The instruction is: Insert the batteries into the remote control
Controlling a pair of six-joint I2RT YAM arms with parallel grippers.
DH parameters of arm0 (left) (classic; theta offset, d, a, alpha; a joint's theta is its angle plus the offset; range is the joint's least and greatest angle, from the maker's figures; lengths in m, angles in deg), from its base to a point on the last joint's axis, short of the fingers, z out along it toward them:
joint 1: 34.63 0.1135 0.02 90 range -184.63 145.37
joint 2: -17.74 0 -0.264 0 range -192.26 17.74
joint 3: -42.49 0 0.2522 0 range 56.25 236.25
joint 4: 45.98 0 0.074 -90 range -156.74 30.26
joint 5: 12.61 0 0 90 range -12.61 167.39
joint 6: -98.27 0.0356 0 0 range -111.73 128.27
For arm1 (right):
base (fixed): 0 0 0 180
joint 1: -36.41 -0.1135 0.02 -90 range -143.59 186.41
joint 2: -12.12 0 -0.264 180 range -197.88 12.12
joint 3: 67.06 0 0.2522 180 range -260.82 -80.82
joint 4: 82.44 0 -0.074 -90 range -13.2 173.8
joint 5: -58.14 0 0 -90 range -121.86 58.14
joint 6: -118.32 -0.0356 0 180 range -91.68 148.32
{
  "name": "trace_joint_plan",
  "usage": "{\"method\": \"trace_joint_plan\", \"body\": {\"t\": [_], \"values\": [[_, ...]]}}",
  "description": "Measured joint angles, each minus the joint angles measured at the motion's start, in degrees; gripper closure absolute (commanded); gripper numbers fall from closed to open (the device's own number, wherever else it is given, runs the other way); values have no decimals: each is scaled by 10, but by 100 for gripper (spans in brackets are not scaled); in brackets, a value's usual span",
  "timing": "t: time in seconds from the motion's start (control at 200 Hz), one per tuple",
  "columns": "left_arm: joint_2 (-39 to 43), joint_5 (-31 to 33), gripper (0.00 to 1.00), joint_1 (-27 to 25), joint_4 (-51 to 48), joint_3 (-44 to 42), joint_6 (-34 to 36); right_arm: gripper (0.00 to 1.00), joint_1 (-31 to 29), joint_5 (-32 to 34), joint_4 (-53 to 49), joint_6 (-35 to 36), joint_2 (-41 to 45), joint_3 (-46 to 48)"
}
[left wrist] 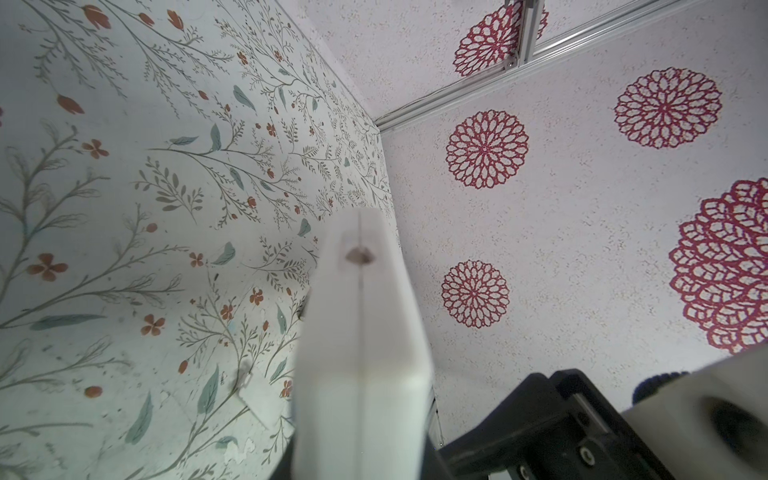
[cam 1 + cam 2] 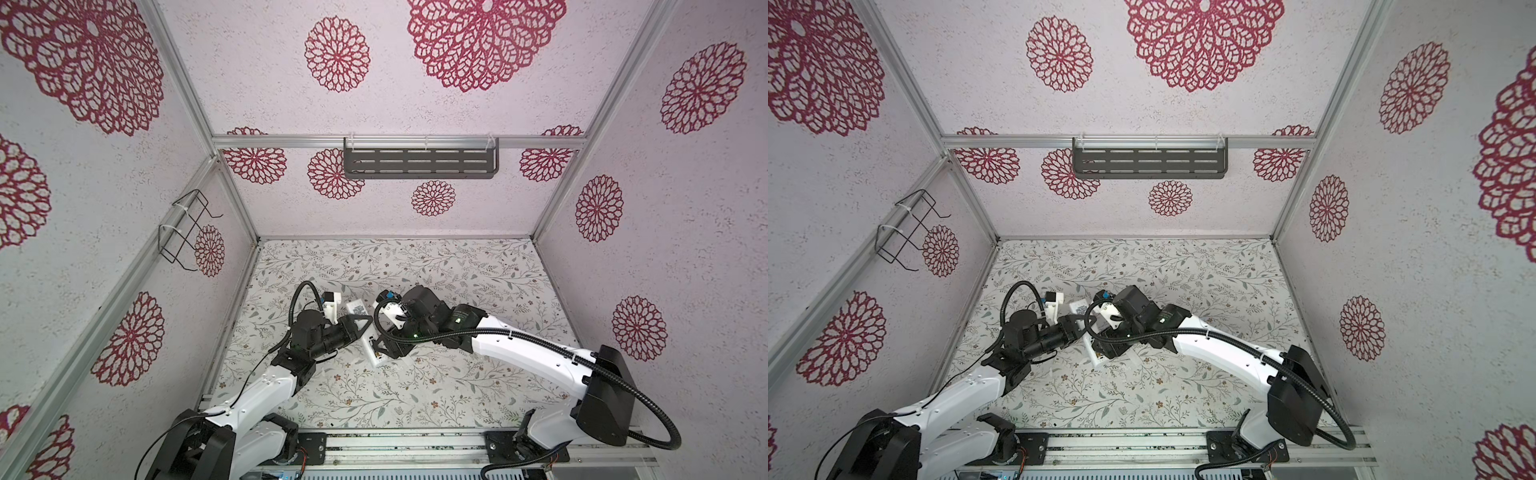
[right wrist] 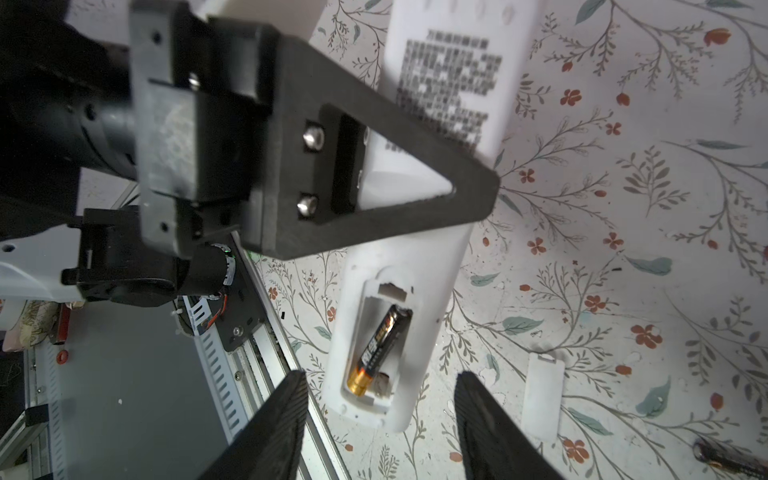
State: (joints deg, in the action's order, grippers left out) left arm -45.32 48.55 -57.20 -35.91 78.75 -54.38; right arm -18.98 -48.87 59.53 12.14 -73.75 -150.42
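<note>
Left gripper (image 3: 469, 195) clamped on remote (image 3: 432, 266), centre of table (image 2: 457, 282), bay up and open. Right gripper (image 3: 382, 399) fingers apart, empty, above bay. One battery (image 3: 376, 349) inside, askew: first load nearly done, I judge. Next I'd press it flat, then fetch second battery (image 3: 727, 459) near cover (image 3: 542, 399).

A small white cover (image 3: 543, 398) lies on the floral table (image 2: 457, 282); a grey shelf (image 2: 419, 156) hangs behind.

In both top views I see the remote (image 2: 356, 309) left of table (image 2: 457, 395) centre, running 11 to 5 o'clock. My left gripper (image 2: 365, 324) takes its middle from 9 o'clock. My right gripper (image 3: 378, 415) hangs over its 5 o'clock end, jaws astride it. One battery (image 3: 380, 345) lies in the compartment (image 3: 368, 320) there. The cover (image 3: 542, 399) lies just beside that end at 3 o'clock, with the other battery (image 3: 727, 459) beyond it.
</note>
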Motion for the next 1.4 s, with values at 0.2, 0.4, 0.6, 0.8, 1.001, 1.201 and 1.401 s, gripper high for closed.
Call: {"method": "trace_joint_plan", "body": {"t": [0.2, 0.4, 0.6, 0.8, 1.001, 1.201, 1.401], "values": [[0, -2, 100, 1, 8, 0, -4, 41, 0, -1, 0, 0, -16, 9], [0, -4, 100, 1, 9, 0, -6, 44, 0, -2, 2, 0, -23, 9], [-3, -5, 100, 2, 9, 0, -6, 55, -1, -7, 8, 0, -27, 9], [-3, -4, 100, 4, 8, 0, -4, 62, -2, -10, 14, 0, -30, 9], [-3, -5, 100, 8, 8, -3, -4, 65, -2, -10, 17, 0, -34, 9], [-3, -9, 100, 11, 10, -9, -6, 69, -3, -11, 26, 0, -40, 18], [-3, -2, 100, 17, 9, -15, -4, 77, -3, -13, 35, -5, -43, 18]]}}
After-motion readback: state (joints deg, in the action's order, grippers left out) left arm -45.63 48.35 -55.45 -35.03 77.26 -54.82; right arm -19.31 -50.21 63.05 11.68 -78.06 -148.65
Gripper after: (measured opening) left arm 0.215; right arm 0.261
